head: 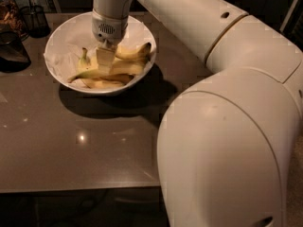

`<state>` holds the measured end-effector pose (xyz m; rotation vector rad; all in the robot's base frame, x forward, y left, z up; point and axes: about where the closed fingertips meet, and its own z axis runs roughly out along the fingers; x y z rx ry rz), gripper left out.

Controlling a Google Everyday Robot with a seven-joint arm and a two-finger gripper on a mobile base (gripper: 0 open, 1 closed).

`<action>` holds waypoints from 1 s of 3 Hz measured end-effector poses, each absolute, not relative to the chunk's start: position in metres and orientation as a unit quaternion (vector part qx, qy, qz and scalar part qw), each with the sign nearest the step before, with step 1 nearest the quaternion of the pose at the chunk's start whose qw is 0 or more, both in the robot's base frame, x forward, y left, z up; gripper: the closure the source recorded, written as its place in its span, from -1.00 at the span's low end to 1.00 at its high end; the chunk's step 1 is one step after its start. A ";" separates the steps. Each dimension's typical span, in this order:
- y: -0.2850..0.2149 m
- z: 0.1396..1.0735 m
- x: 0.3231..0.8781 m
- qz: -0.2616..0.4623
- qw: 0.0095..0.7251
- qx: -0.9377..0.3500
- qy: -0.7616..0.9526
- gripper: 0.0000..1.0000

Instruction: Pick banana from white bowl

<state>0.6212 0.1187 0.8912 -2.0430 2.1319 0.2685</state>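
Observation:
The white bowl point(57, 44) stands at the back left of the brown table, lined with white paper. Several bananas lie in it. The long yellow banana point(124, 69) lies across the middle of the bowl. A shorter banana with a dark tip point(136, 52) lies behind it, and a small green-stemmed one point(84, 60) is to the left. My gripper point(105, 59) points straight down into the bowl and is down on the long banana near its middle. The gripper hides part of the banana.
Dark glass containers point(12, 51) and a wire cup point(34, 19) stand left of the bowl. My big white arm point(227, 126) fills the right side and hides the table there. The table's front edge point(75, 189) runs along the bottom left.

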 end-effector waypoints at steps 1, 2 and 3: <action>0.119 0.895 0.621 0.090 0.088 -0.686 0.716 0.98; 0.119 0.895 0.621 0.090 0.088 -0.686 0.716 1.00; 0.120 0.907 0.617 0.087 0.106 -0.682 0.718 1.00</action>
